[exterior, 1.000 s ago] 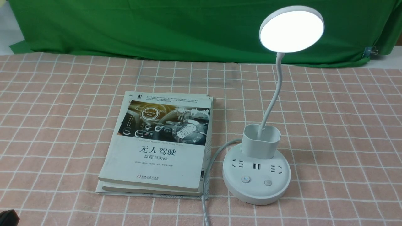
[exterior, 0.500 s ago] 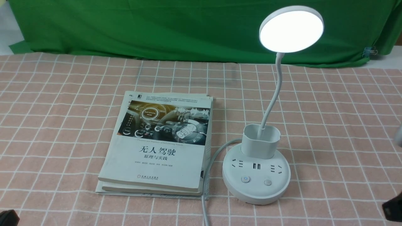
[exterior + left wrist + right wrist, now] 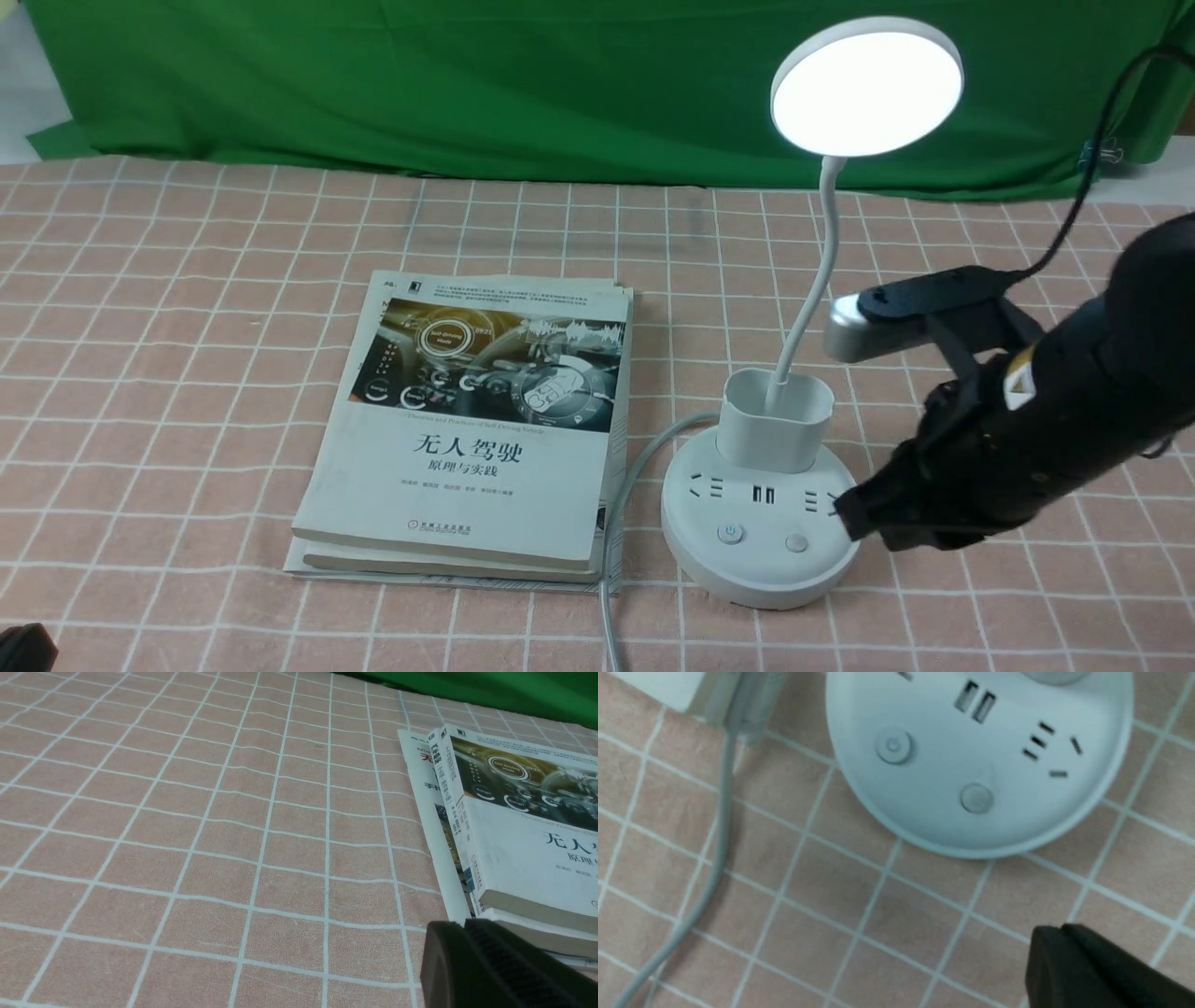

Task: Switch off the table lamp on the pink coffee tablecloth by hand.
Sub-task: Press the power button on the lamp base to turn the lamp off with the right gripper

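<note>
Fingertips (image 3: 1083, 970) of my right gripper (image 3: 852, 517) look pressed together into one dark wedge, pinching nothing. From the front they sit at the right edge of the round base, by the right-hand socket. In the right wrist view they are over the cloth, just off the rim and clear of both buttons. The white plastic table lamp with its flat disc head (image 3: 775, 425) stands upright on the salmon-pink tablecloth with thin white grid lines (image 3: 187, 373), right of centre. Its head (image 3: 866, 86) is glowing brightly against the plain green backdrop cloth (image 3: 467, 84). I can see the round power button (image 3: 730, 533) and the plain round button (image 3: 795, 542) side by side on the near part of the base, both untouched. A grey cord (image 3: 618, 504) runs from the base toward me, passing beside the stack of white paperback books (image 3: 476, 429) that lies just left of the lamp. My left gripper (image 3: 472, 961) is low at the near left corner, well away from the lamp. Its fingers also look closed on each other, with the books' corner just beyond them.
</note>
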`<state>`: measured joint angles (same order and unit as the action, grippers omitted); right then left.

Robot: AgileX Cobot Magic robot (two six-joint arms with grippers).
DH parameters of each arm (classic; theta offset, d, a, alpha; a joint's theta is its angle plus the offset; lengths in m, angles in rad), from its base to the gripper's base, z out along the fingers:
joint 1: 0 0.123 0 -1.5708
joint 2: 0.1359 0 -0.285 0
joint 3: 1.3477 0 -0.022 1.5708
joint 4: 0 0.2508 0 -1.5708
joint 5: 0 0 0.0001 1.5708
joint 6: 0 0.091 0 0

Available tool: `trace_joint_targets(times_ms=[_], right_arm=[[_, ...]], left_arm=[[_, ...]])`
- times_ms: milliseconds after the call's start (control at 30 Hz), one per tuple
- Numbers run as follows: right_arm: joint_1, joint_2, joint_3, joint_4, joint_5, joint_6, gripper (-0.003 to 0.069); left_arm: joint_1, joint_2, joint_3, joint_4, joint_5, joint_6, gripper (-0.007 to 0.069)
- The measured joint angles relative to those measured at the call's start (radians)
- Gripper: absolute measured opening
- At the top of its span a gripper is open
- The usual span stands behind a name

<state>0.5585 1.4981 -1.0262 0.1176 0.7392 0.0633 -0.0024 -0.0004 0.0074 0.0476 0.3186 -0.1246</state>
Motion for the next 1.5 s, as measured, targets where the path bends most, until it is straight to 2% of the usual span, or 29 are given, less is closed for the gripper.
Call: trace_joint_targets(times_ms=[267, 700, 1267, 1500], right_arm=[[0.019, 0.189, -0.108, -0.025, -0.038, 0.0, 0.0041], [0.019, 0.318, -0.145, -0.012, -0.048, -0.003, 0.0041], [0.029, 0.252, -0.152, -0.006, -0.07, -0.008, 0.0041], [0.029, 0.325, -0.154, -0.006, -0.049, -0.01, 0.0041]], left_arm=[[0.0, 0.0, 0.0, 0.0, 0.0, 0.0, 0.0006], [0.0, 0.0, 0.0, 0.0, 0.0, 0.0, 0.0006], [0.0, 0.0, 0.0, 0.0, 0.0, 0.0, 0.0006], [0.0, 0.0, 0.0, 0.0, 0.0, 0.0, 0.0006]])
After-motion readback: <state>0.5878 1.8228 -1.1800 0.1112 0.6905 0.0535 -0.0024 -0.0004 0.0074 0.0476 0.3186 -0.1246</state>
